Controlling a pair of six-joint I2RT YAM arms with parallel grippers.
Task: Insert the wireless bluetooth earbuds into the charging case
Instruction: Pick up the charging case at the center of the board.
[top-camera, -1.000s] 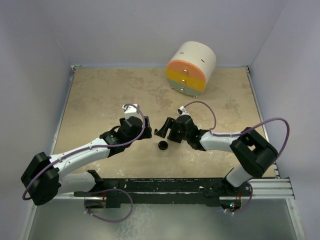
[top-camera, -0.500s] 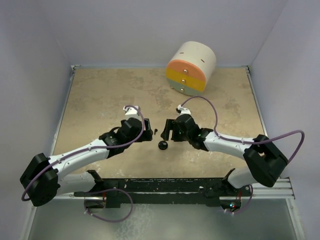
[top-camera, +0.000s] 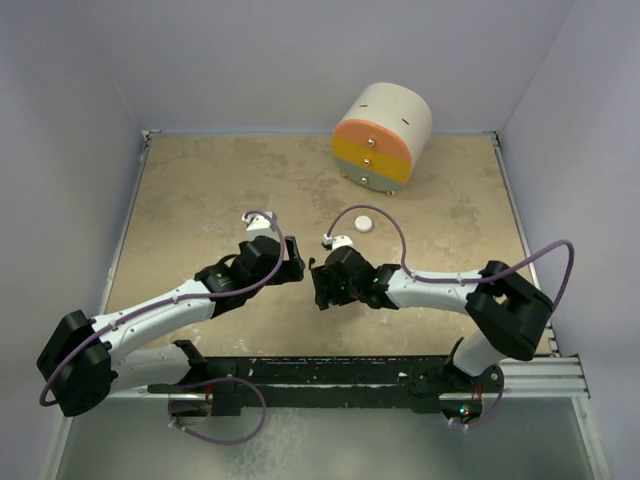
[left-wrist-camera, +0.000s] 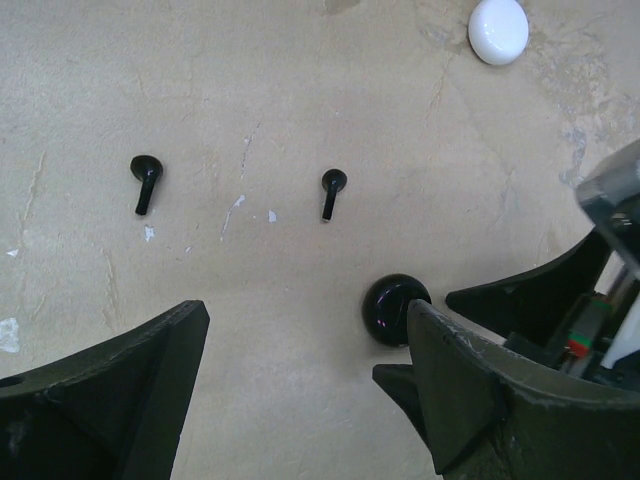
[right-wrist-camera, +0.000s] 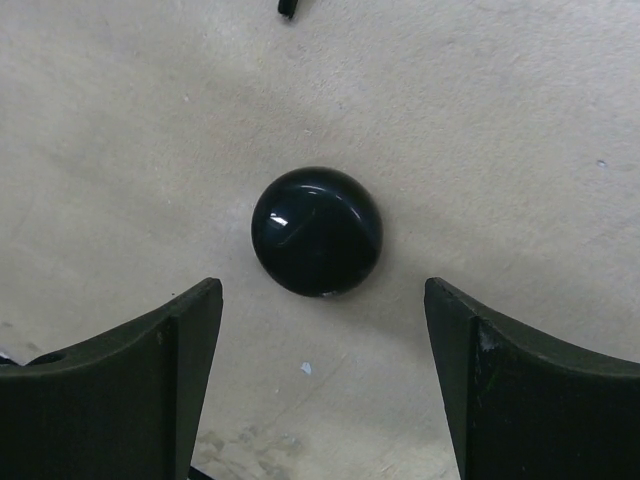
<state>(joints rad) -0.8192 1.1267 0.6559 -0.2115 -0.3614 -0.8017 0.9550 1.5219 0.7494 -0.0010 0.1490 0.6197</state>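
Observation:
Two small black stemmed earbuds (left-wrist-camera: 145, 181) (left-wrist-camera: 332, 190) lie apart on the tan table, ahead of my left gripper (left-wrist-camera: 305, 320), which is open with nothing between its fingers. The charging case (right-wrist-camera: 316, 232), a glossy black round puck, lies closed on the table just beyond the tips of my open right gripper (right-wrist-camera: 322, 295), centred on the gap. In the left wrist view the case (left-wrist-camera: 390, 308) is partly behind my right-hand finger. From above, the left gripper (top-camera: 297, 264) and right gripper (top-camera: 319, 285) nearly meet mid-table, and the case is hidden beneath them.
A white round disc (top-camera: 362, 224) lies on the table behind the right wrist, also in the left wrist view (left-wrist-camera: 498, 30). A cream-and-orange cylindrical drawer unit (top-camera: 382, 138) stands at the back. Walls enclose the table (top-camera: 200, 200) on three sides.
My right arm has swung left and nearer, bringing its gripper over the case with jaws widening. That move uncovered the white disc. The left gripper stayed almost still.

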